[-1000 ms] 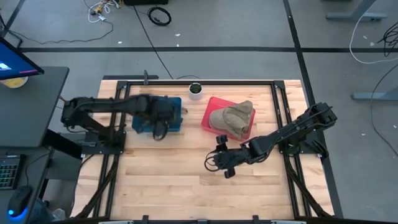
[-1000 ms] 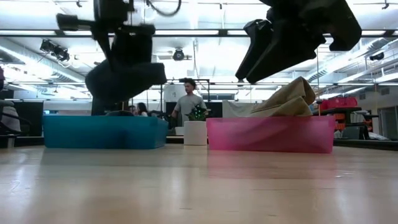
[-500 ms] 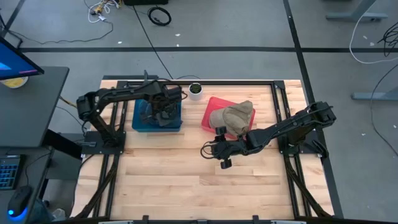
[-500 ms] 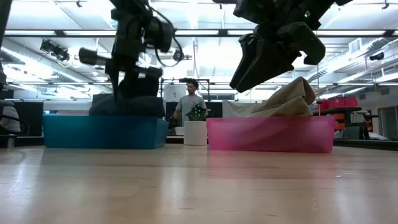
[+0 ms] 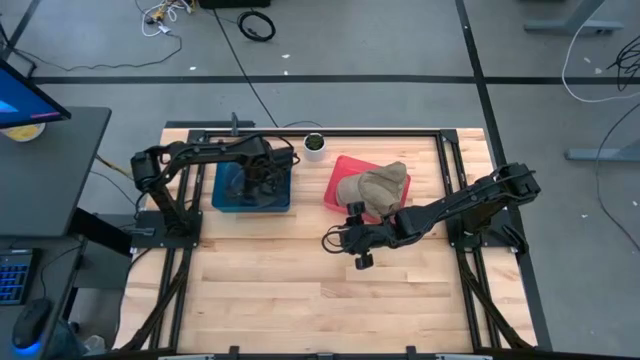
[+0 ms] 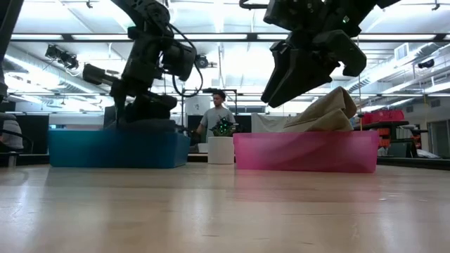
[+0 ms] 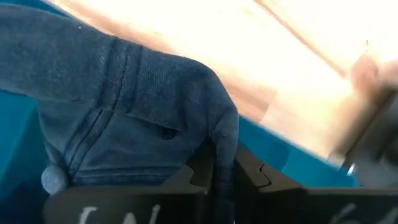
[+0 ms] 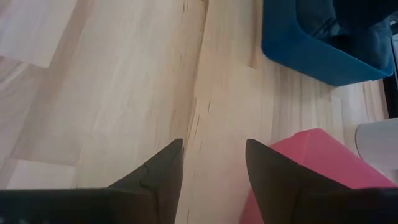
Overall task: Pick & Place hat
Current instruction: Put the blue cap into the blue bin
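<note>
My left gripper (image 5: 258, 182) is down in the blue bin (image 5: 224, 198) at the far left, shut on a dark blue hat (image 7: 124, 112). In the low view the hat (image 6: 144, 112) lies mostly inside the bin (image 6: 112, 149). My right gripper (image 5: 335, 243) is open and empty above the bare table, just near of the pink bin (image 5: 338, 172); its fingers show apart in the right wrist view (image 8: 211, 163). A tan hat (image 5: 375, 187) lies in the pink bin and sticks up over its rim (image 6: 327, 111). My left gripper pinches a raised fold of the blue hat's cloth (image 7: 222, 140) between its two fingers, coming from above and slanting down into the bin. The hat spreads out below the fingers, slack, inside the blue bin.
A small white pot with a green plant (image 5: 315, 146) stands between the two bins at the far edge. Bare wooden table (image 5: 300, 290) spreads over the near half. Black frame rails run along the table's sides. A person (image 6: 213, 116) stands in the room behind.
My left gripper has gone down into the blue bin with the blue hat, which hung clear above the bin and now lies inside it. My right gripper has gone a little toward the table's far edge, still open.
</note>
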`<state>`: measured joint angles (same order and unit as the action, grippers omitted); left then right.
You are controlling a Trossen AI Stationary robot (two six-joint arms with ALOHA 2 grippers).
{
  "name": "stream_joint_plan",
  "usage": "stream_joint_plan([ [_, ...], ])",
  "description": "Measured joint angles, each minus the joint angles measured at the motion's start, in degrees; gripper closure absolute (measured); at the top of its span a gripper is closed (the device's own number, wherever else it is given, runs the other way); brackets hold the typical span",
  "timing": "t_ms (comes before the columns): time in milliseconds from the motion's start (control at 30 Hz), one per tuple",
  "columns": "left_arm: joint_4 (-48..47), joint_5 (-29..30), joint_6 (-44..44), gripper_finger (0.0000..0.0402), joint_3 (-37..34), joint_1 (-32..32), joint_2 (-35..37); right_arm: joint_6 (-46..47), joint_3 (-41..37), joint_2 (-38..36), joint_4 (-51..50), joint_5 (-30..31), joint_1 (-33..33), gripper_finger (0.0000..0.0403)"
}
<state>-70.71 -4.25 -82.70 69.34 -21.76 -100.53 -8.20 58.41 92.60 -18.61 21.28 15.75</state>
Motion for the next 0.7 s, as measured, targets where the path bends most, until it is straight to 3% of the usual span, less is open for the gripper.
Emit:
stream_joint_plan([
  [267, 2.06, -2.06, 27.67, 0.0355, -0.20, 0.12, -0.27, 0.19, -0.02, 0.00, -1.53, 0.02, 0.00, 0.0224],
  [433, 2.95, -0.24, 31.32, 0.0338, -0.27, 1.12, -0.42, 0.19, -0.02, 0.00, -1.68, 0.04, 0.00, 0.0224],
  [700, 5.16, 11.81, 37.95, 0.0267, -0.39, 2.92, -0.61, 0.19, -0.02, 0.00, -1.63, 0.08, 0.00, 0.0224],
])
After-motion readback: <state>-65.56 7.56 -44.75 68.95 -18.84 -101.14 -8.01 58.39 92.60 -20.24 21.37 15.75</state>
